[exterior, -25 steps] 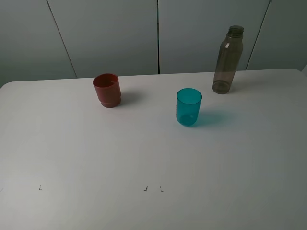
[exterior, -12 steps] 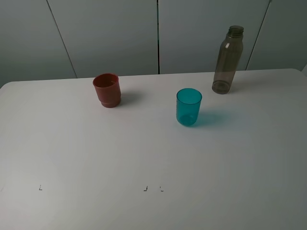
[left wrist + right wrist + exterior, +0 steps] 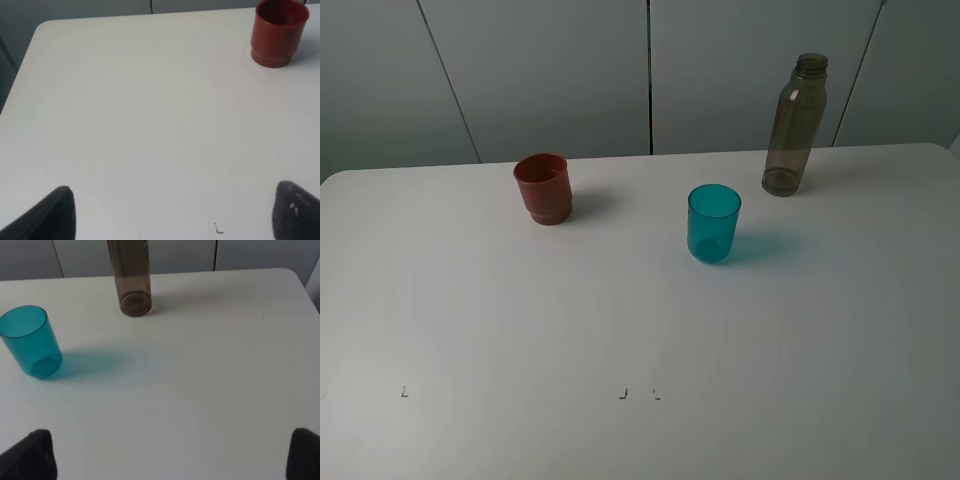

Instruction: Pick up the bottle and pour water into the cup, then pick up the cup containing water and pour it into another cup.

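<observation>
Upper right: bottle (image 3: 794, 125), tall, slim, tippable by an off-centre grasp. Centre: cup (image 3: 714, 223). Both claws (image 3: 172, 452) (image 3: 172, 212) released, empty.

White table (image 3: 620, 320) w/ small dark marks (image 3: 622, 395) nr front edge; grey wall panels (image 3: 550, 70) behind.

Neither arm enters the high exterior view. Left gripper (image 3: 172, 212): only two dark, rounded fingertips (image 3: 56, 212) show, spread wide apart with nothing between them. Right gripper (image 3: 172, 455): its dark fingertips (image 3: 32, 455) stand equally wide, likewise holding nothing.
</observation>
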You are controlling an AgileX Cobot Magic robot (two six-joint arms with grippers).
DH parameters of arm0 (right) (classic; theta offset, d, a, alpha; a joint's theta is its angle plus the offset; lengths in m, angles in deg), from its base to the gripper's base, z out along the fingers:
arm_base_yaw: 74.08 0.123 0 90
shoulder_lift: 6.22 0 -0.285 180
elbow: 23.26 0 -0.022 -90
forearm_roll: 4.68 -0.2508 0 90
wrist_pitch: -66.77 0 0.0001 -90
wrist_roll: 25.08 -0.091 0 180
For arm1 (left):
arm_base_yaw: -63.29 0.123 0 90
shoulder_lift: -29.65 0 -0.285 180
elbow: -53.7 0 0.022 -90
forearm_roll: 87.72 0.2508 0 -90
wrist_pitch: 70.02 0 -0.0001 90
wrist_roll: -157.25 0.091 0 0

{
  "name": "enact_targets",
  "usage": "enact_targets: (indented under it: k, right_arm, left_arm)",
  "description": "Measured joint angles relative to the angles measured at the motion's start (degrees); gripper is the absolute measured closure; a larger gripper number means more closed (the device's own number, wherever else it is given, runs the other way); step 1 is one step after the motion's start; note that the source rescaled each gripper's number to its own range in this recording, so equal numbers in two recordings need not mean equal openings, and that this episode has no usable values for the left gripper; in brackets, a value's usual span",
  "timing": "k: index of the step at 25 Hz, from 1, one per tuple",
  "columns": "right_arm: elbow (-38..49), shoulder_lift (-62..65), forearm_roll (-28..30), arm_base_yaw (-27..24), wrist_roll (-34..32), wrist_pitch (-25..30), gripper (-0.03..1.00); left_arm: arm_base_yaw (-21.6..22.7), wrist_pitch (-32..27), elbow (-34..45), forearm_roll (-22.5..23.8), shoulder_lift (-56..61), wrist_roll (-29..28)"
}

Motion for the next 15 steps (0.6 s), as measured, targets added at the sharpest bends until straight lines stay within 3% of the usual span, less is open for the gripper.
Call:
enact_targets:
  k: [15]
  right_arm:
    - [0.0, 0.0, -0.21, 0.0, 0.0, 0.0, -0.03]
  left_arm:
    - [0.0, 0.0, 0.0, 0.0, 0.0, 0.0]
